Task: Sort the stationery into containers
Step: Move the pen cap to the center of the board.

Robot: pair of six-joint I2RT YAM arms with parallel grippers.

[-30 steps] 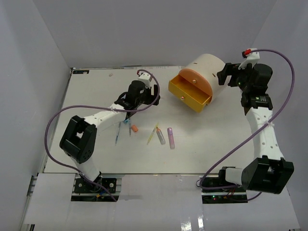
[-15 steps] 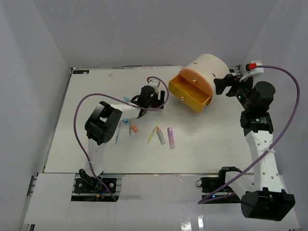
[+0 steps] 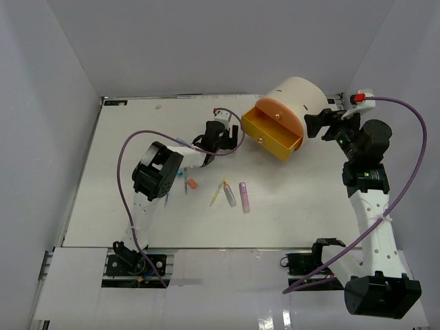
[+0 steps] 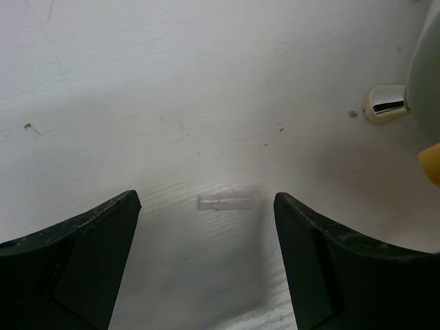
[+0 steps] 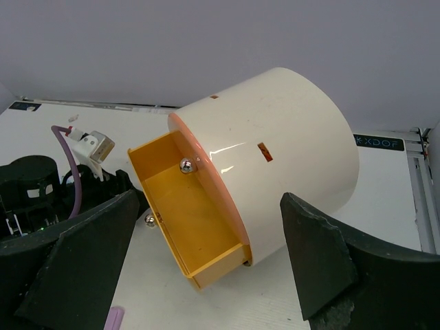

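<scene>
The left arm (image 3: pixel 157 172) is folded sharply, its elbow raised over the left-middle of the table (image 3: pixel 124 137) and its forearm reaching right. Below and just right of that elbow, the stationery lies loose. There is a blue pen (image 3: pixel 167 199) partly hidden by the arm, a teal-tipped pen (image 3: pixel 185 180), an orange cap (image 3: pixel 192 183), a yellow pen (image 3: pixel 218 192), a grey marker (image 3: pixel 229 196) and a purple marker (image 3: pixel 244 196).

All of it lies nearer the bases than the left gripper (image 3: pixel 232 139). That gripper's fingers stand apart and hold nothing, just left of the pulled-out yellow drawer (image 3: pixel 269 137). The drawer juts from the cream cylinder (image 3: pixel 297 95).

The right gripper (image 3: pixel 311 126), jaws spread and empty, hangs beside the cylinder's right flank. The right arm (image 3: pixel 371 199) is stretched far forward from its base. A label (image 5: pixel 377 141) at the table's far edge reads "XDOF".
</scene>
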